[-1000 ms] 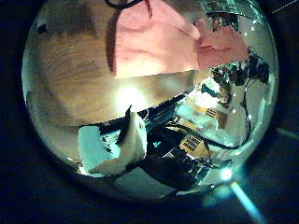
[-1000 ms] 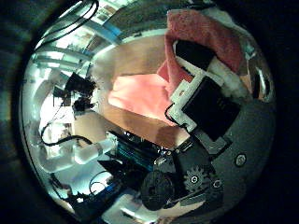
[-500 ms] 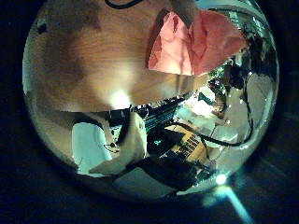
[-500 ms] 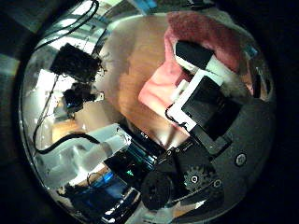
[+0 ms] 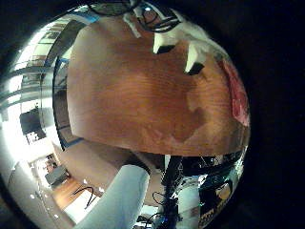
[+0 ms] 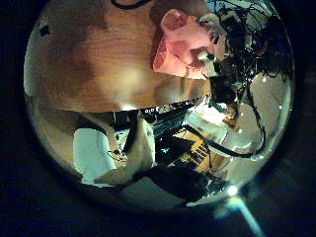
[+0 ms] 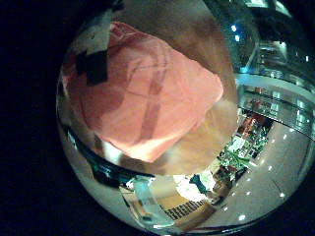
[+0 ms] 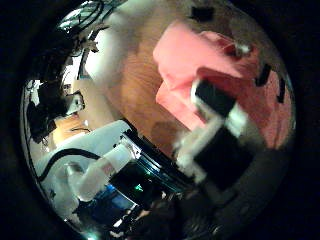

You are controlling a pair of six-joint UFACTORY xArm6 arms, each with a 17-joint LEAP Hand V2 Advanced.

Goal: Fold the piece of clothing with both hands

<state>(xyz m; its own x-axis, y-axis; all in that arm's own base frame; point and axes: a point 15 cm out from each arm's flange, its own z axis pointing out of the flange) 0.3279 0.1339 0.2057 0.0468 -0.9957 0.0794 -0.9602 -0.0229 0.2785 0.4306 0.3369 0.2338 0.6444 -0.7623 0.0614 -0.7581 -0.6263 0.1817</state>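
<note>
1. At the left side, the left robot hand (image 5: 174, 50) hangs over bare brown wooden desk (image 5: 133, 105). Its fingers are relaxed and spread, and they hold nothing.
2. The crumpled pink fabric garment (image 7: 148, 98) lies on the desk beside the left palm and apart from it. Only one hem shows at the rim of the left little-finger view.
3. At the right side, the garment fills the right palm views, so it sits close under that palm. The right robot hand (image 8: 225, 120) has its fingers open and apart over the cloth and does not appear to grip it.
4. Risk: a one-sided grip would probably drag the garment into a heap instead of a flat fold. Cause: the left robot hand holds no corner.
5. Risk: a bunched pinch may take several layers at once or slip off. Cause: no clean edge is visible between the right fingers.
6. Edges: the desk edge runs close behind the garment in the right little-finger view. A pull that way could spill cloth over it.
7. Open room: the wide bare desk under the left robot hand offers clear space for spreading.
</note>
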